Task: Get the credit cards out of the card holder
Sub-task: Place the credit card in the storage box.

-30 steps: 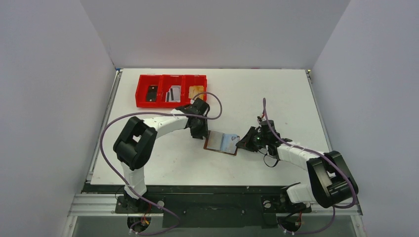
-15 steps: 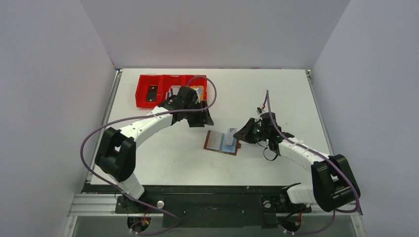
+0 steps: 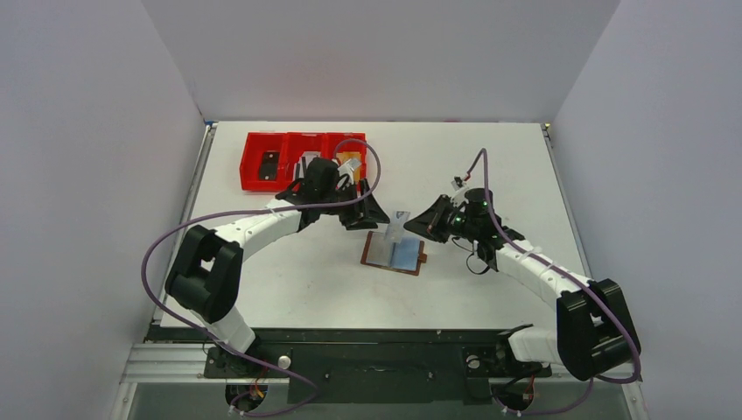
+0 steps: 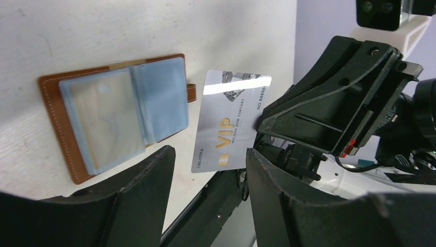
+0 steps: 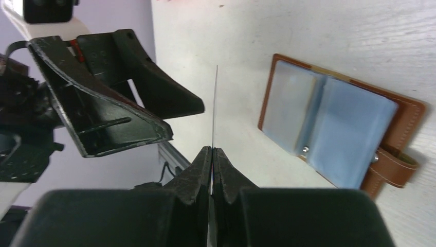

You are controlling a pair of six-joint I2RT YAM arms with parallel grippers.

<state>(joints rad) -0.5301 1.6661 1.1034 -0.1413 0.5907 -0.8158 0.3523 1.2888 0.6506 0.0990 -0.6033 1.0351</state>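
**A:** What's the room like?

**B:** Plain pale walls [image 3: 87, 175] on three sides, boxing in a white matte table [image 3: 490, 166]. A dark frame runs along its near edge.

**A:** Starting from the left?

**B:** A red tray [image 3: 258, 182] with three compartments sits at the table's 11 o'clock, and the left arm partly covers it. The left gripper [image 3: 363, 213] hangs just to its 5 o'clock, fingers spread with nothing between them.

**A:** And the wallet?

**B:** The wallet [image 3: 395, 254] lies open and flat near the table's centre, a touch toward 6 o'clock. Its blue-grey pockets face up and the strap tab is on its 3 o'clock edge.

**A:** The card?

**B:** A silver card [image 4: 229, 123] with gold "VIP" lettering is up over the wallet's 12 o'clock edge, between the two grippers, and looks clear of the wallet. The right gripper [image 5: 212, 154], at the card's 3 o'clock, pinches one end tight.
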